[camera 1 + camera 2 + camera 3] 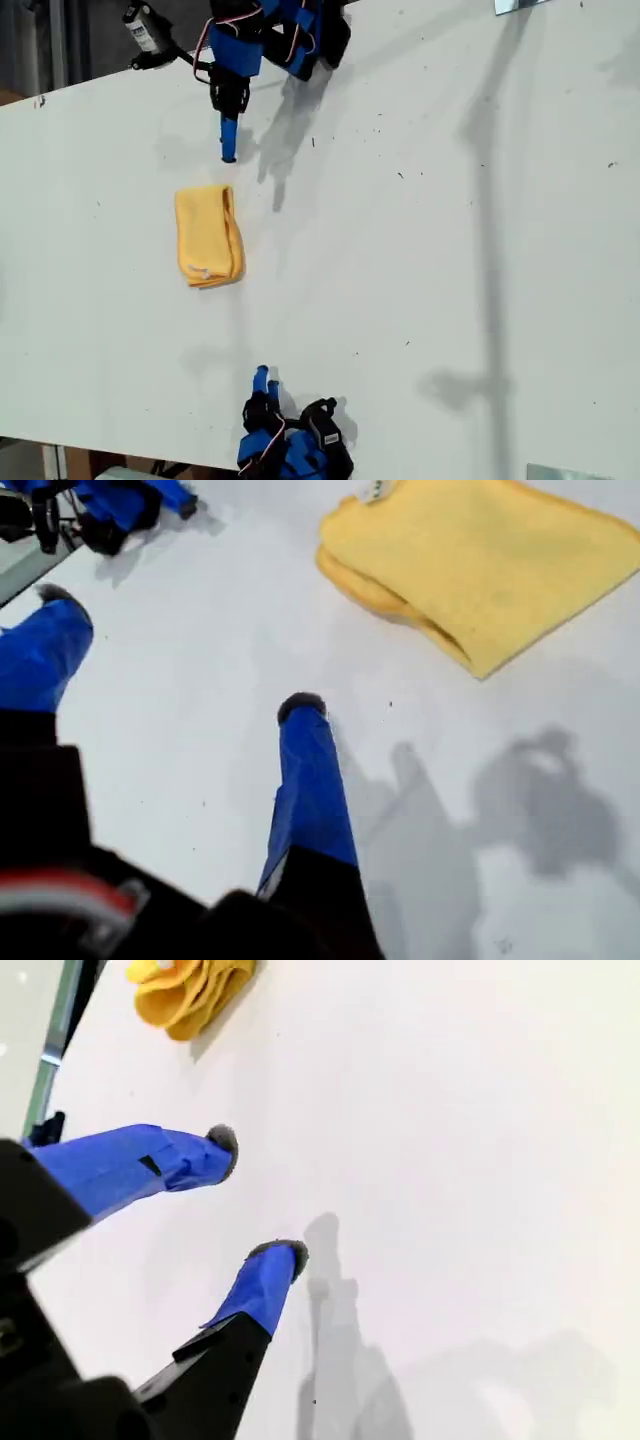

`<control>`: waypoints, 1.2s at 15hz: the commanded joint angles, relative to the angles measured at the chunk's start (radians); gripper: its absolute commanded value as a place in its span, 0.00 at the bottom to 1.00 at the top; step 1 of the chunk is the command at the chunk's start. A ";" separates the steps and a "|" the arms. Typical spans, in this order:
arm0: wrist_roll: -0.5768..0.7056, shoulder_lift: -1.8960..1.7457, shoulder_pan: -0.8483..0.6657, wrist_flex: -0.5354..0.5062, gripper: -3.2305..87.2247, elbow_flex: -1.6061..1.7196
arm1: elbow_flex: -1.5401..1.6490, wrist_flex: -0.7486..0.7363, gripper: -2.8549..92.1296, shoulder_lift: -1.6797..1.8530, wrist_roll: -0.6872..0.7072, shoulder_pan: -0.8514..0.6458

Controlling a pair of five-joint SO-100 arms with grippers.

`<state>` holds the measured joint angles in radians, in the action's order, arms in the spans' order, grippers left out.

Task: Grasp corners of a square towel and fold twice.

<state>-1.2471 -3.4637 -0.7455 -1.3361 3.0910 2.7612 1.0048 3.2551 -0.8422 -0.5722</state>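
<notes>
Table: white, flat surface that fills most of the exterior view and carries everything named below

Towel: yellow-orange, lies folded into a compact oblong of several layers, flat on the table in the exterior view's left half; its long side runs from the top towards the bottom of that view

Towel, first wrist view: stacked layers show along the near edge; a small white label sits at the far end

Towel, second wrist view: seen end-on and far from the fingers, the layered folds showing as curved lips

Corners: stacked within the fold; single tips cannot be told apart

My first gripper: jaws spread wide, nothing between them; fingers blue with dark tips, held over bare table near the towel and not touching it

My first gripper, exterior view: reaches down from the top edge, its tip just above the towel's upper end, a gap of table between

My second gripper: jaws spread, nothing between them; dark tips over bare table

My second gripper, exterior view: rises from the bottom edge, well apart from the towel's lower end

Relative position: the towel lies between the two grippers, nearer the first
</notes>
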 commanded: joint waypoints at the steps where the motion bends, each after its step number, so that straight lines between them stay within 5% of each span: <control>1: -0.080 -0.006 0.006 0.014 0.23 0.018 | 0.018 0.043 0.04 0.035 -0.018 0.052; 3: 0.031 -0.006 -0.006 0.020 0.22 0.021 | 0.071 0.124 0.03 0.035 -0.097 0.020; 6: 0.166 -0.006 0.020 0.025 0.21 0.023 | 0.115 0.400 0.06 0.035 -0.534 -0.071; 8: 0.173 -0.006 0.017 0.025 0.20 0.023 | 0.069 0.463 0.06 0.035 -0.572 -0.067; 11: 0.184 -0.006 0.015 0.025 0.19 0.023 | 0.071 0.431 0.08 0.035 -0.951 0.110; 14: 0.190 -0.006 0.015 0.026 0.19 0.023 | 0.064 0.474 0.08 0.035 -0.624 0.135; 18: 0.190 -0.006 0.015 0.026 0.19 0.023 | 0.064 0.474 0.08 0.035 -0.624 0.150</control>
